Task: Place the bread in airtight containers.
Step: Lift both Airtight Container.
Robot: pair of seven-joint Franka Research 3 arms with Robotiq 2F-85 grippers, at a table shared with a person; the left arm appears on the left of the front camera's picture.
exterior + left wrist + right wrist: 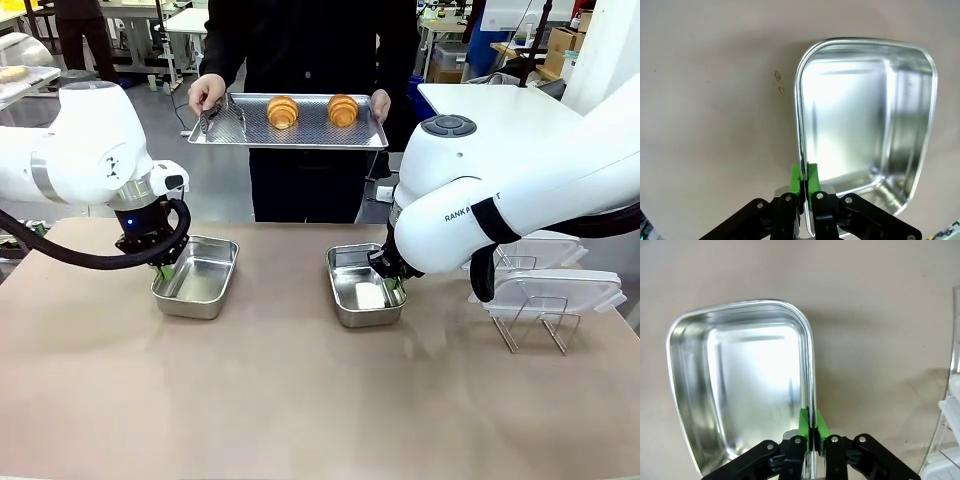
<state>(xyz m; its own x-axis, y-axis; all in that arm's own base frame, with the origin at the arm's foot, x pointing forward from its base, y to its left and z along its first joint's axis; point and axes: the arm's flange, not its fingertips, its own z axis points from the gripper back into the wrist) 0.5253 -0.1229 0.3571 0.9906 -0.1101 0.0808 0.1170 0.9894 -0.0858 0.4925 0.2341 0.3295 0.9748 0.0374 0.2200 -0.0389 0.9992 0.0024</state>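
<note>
Left claw (805, 181) pinches the rim of a shiny rectangular steel tub (865, 125); right claw (812, 429) pinches the other steel tub (740, 385); golden-brown ridged croissants (282, 111) lie well beyond both claws on a person's perforated metal tray (230, 130); probably light, flaky, crushable; pinch gently mid-body; clear plastic lids (555, 288) stand propped beside the right claw.

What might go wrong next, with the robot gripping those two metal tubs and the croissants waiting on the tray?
The left gripper pinches just the thin rim of the left tub, the right gripper that of the right tub; a tub may slip or tilt if lifted. The croissants lie loose on the tray held in the air and might slide off.
</note>
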